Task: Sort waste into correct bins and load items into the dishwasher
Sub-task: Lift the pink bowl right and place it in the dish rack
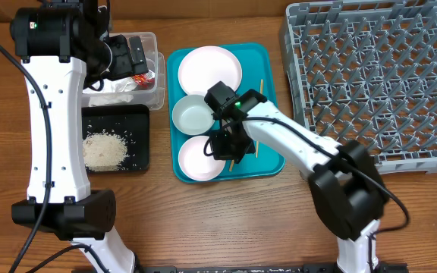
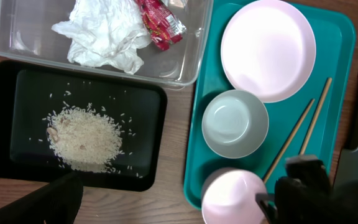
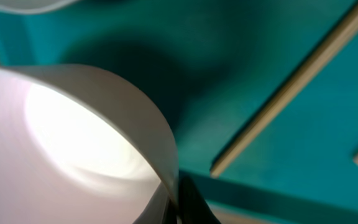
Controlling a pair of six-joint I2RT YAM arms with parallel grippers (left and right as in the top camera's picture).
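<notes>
My right gripper (image 1: 223, 145) is shut on the right rim of the pinkish-white bowl (image 1: 198, 158) at the near end of the teal tray. In the right wrist view the rim (image 3: 160, 143) sits between the fingers (image 3: 176, 202). The grey-white bowl (image 1: 191, 114) and pale pink plate (image 1: 209, 68) sit behind it, and two chopsticks (image 2: 300, 127) lie to their right. My left gripper (image 1: 131, 55) hovers open and empty over the clear tub (image 1: 156, 85), which holds the napkin (image 2: 104, 34) and red wrapper (image 2: 160, 25). Rice (image 2: 82, 137) lies in the black tray (image 2: 5, 124). No cup is in view.
The teal tray (image 1: 271, 163) lies mid-table. The large grey dish rack (image 1: 378, 76) fills the right side, close to the tray's right edge. The tub and black tray stand one behind the other, left of the teal tray.
</notes>
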